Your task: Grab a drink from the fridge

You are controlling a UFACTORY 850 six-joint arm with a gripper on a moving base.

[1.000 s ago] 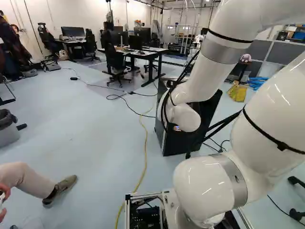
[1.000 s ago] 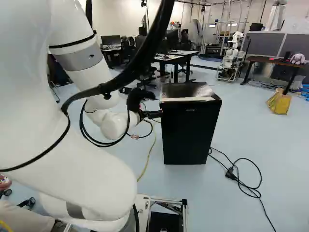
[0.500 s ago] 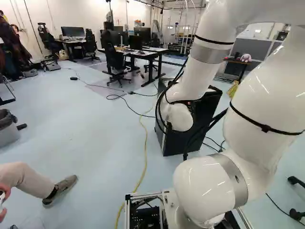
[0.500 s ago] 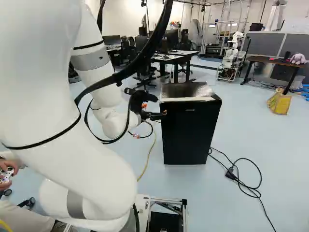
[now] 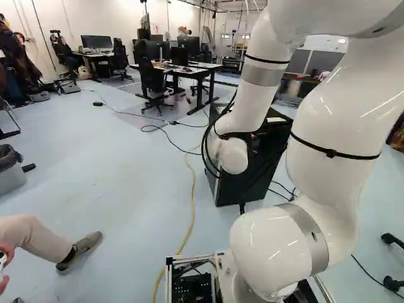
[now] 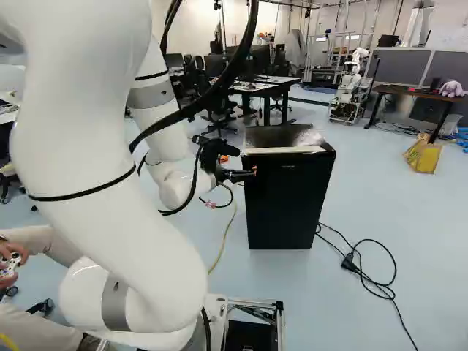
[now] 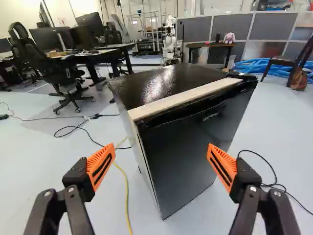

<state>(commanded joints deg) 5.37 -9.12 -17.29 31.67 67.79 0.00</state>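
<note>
Black box-shaped fridge (image 6: 289, 201) was upright on the pale blue floor (image 5: 113, 183), ahead of the base, mid-frame in the right base view, partly behind the white jointed arm (image 6: 110, 219) in the left one. Door was closed, glossy black top, pale strip (image 7: 181, 100) along the front top edge.

Black two-finger gripper (image 6: 251, 172) was at the fridge's upper front corner, on the left side in the right base view. Contact: couldn't tell. Wrist view: fingers spread wide, ribbed orange pads (image 7: 101, 165) well apart, nothing pinched. Fridge was ahead of them, its near vertical edge lined up between the two.

Thick black hose (image 6: 210, 95) looped along the arm. Yellow cable (image 5: 193, 196) ran over the floor on the gripper's side of the fridge; black power cable with plug (image 6: 349, 262) was coiled loosely on the other side.

Further back: black office chair (image 5: 153, 82) by a desk with monitors (image 5: 201, 68), another robot (image 6: 347, 91), and a brown table (image 6: 409, 91) with a purple plush toy (image 6: 451, 89) on it. Yellow bag (image 6: 423, 155) was on the floor near that table.
</note>
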